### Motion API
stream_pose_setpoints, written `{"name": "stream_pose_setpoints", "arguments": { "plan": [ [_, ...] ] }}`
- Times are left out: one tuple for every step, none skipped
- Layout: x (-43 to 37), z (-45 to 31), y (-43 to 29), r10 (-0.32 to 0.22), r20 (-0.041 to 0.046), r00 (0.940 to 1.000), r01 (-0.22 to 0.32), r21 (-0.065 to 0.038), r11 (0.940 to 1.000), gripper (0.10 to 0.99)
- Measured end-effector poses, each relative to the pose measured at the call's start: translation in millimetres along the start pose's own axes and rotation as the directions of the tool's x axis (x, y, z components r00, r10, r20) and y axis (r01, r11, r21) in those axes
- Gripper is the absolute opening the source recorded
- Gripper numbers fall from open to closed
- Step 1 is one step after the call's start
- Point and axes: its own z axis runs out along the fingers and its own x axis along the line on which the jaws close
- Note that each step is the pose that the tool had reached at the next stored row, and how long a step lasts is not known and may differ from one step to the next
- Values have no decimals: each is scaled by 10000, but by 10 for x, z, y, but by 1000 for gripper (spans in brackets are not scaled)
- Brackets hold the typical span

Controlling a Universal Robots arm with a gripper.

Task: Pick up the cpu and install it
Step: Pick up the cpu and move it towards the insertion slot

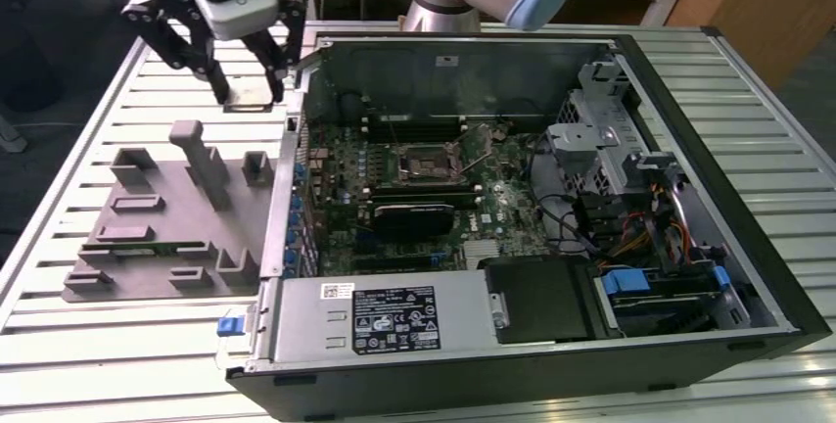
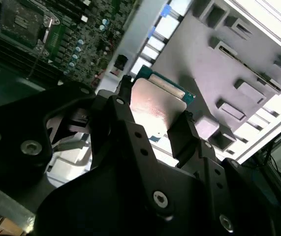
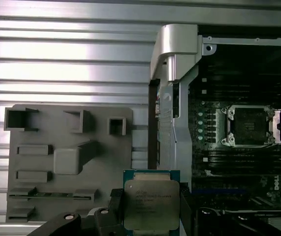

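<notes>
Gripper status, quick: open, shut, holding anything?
Gripper: jaws closed on the cpu, gripping it by two opposite edges.

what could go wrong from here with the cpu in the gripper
1. The gripper pinches the cpu only by two edges, so it could tilt or slip and drop onto the slatted table.
2. The case wall stands between the cpu and the socket; a low path across might clip it.
</notes>
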Motion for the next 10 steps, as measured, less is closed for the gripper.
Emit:
{"name": "stream_pose_setpoints", "arguments": {
  "plan": [
    [-41,1,2,0,0,10000,0,0,10000,545],
    [-83,2,5,0,0,10000,0,1,10000,545],
    [-131,5,8,1,1,10000,-1,-1,10000,545],
    [-175,6,11,0,0,10000,0,0,10000,545],
    [-220,7,14,0,0,10000,0,0,10000,545],
    [-264,8,17,0,0,10000,0,0,10000,545],
    [-309,9,21,1,0,10000,-1,0,10000,545],
    [-354,11,24,0,0,10000,0,0,10000,545],
    [-399,13,28,1,1,10000,-1,0,10000,545],
    [-447,14,31,0,0,10000,0,0,10000,545]
  ]
}}
